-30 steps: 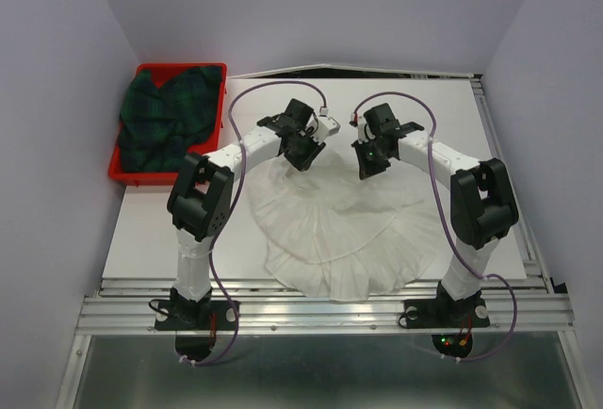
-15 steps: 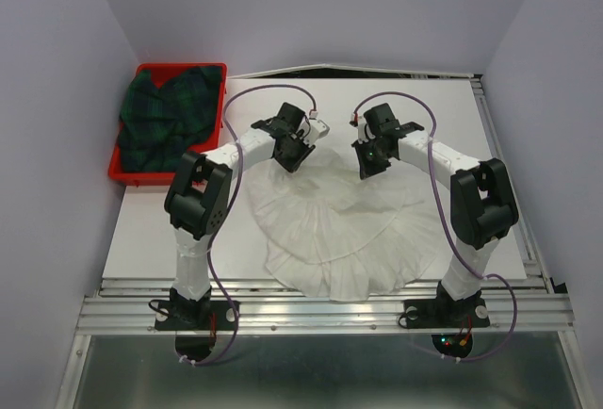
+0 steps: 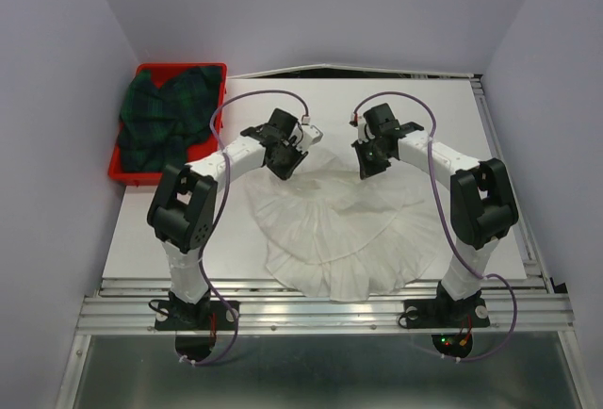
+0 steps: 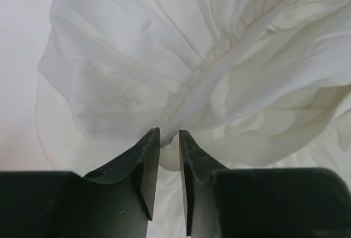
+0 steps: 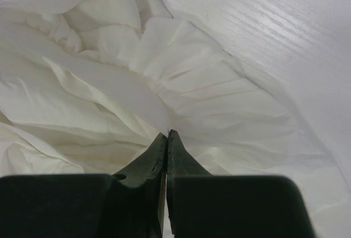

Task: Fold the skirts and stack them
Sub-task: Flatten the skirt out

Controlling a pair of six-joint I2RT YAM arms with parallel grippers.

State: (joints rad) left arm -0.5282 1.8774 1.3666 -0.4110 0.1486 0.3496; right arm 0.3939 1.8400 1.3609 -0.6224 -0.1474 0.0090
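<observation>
The white skirt [image 3: 330,230] lies spread on the table, its round ruffled hem toward the near edge. My left gripper [image 3: 283,159] is at its far left top edge, closing on a fold of the white cloth [image 4: 164,57]; in the left wrist view the gripper [image 4: 169,136] shows a narrow gap filled with fabric. My right gripper [image 3: 370,159] is at the far right top edge; in the right wrist view the gripper [image 5: 167,134] is pinched tight on the white skirt [image 5: 109,84]. The plaid skirt [image 3: 168,122] lies crumpled in the red tray [image 3: 118,171].
The red tray stands at the far left, on the white table board [image 3: 471,126]. Purple cables loop over both arms. Grey walls close in the left, right and back sides.
My left gripper has moved left and slightly toward me, drawing the skirt's top edge with it. My right gripper has stayed put.
</observation>
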